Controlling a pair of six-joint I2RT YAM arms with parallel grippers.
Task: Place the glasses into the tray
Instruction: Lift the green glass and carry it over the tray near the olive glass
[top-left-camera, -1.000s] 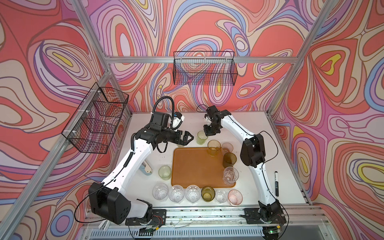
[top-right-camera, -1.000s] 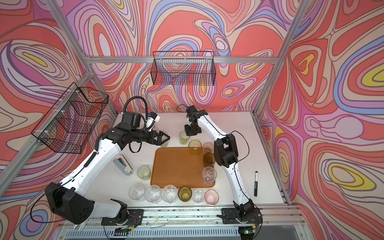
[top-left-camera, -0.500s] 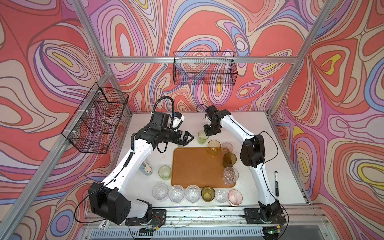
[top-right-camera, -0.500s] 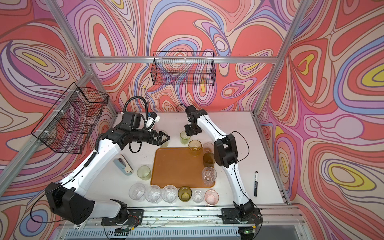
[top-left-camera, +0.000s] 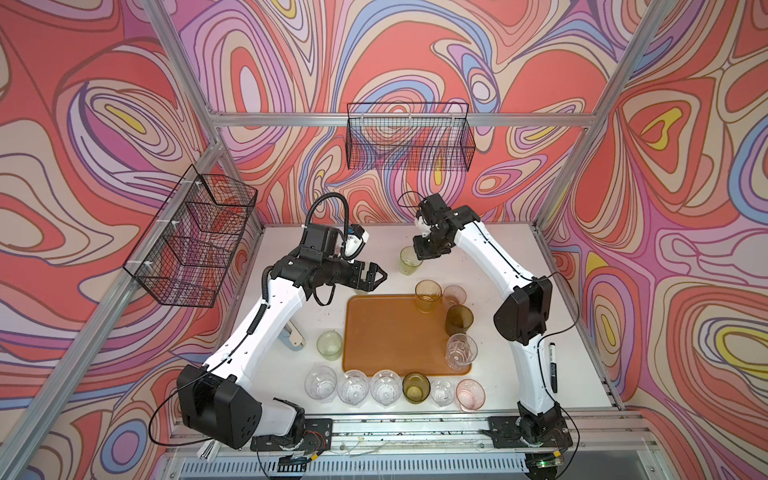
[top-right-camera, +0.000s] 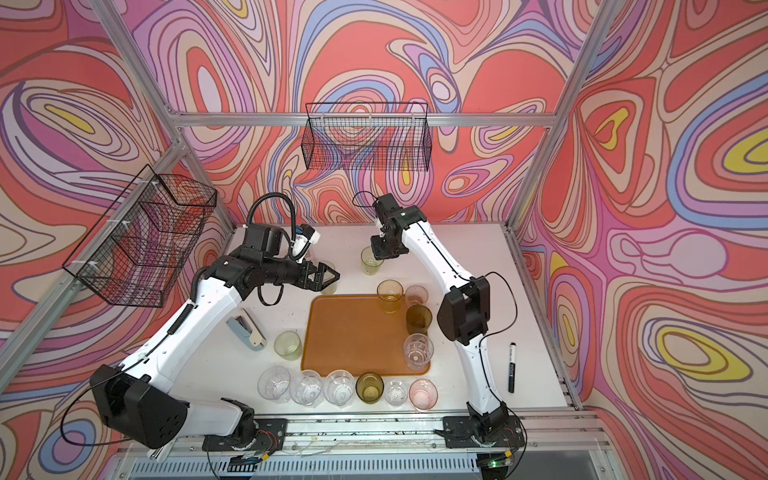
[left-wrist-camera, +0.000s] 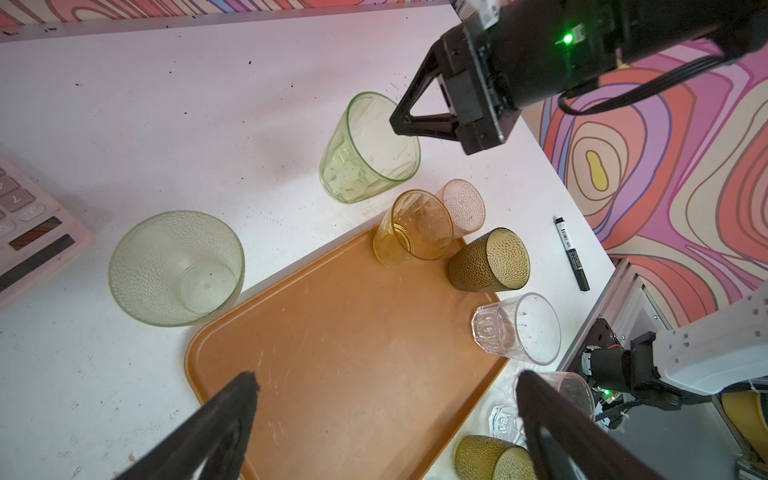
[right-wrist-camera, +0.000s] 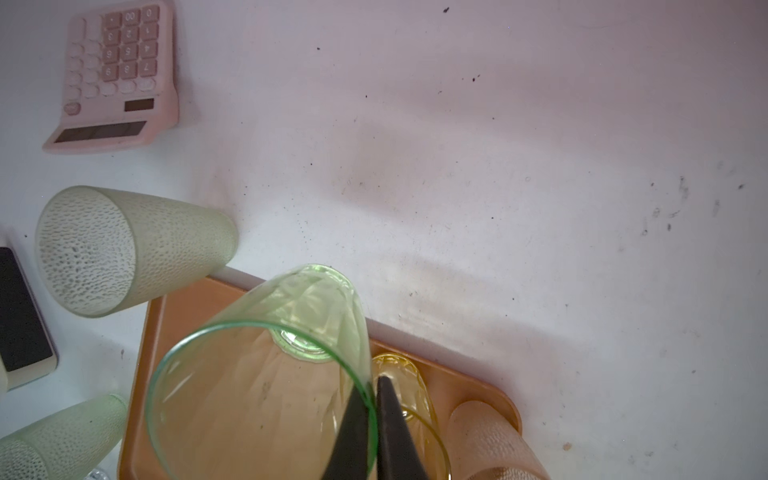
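Observation:
My right gripper (top-left-camera: 423, 252) (right-wrist-camera: 375, 384) is shut on the rim of a green faceted glass (top-left-camera: 409, 261) (right-wrist-camera: 266, 365), which hangs tilted just behind the orange-brown tray (top-left-camera: 386, 332) (top-right-camera: 349, 332). On the tray's right side stand an amber glass (top-left-camera: 428, 295), a brown one (top-left-camera: 459, 320) and a clear one (top-left-camera: 461, 351). A pink glass (top-left-camera: 454, 294) is at its back right corner. My left gripper (top-left-camera: 374, 279) (left-wrist-camera: 384, 390) is open and empty over the tray's back left corner, above a frosted green glass (left-wrist-camera: 176, 268). Several glasses (top-left-camera: 385, 386) line the front.
Another pale green glass (top-left-camera: 329, 345) stands left of the tray, beside a blue stapler (top-right-camera: 247, 332). A pink calculator (right-wrist-camera: 116, 79) lies at the back left. A black marker (top-left-camera: 552, 368) lies at the right. Wire baskets (top-left-camera: 409, 137) (top-left-camera: 191, 241) hang on the walls.
The right gripper has raised the green glass slightly. The left arm has not moved.

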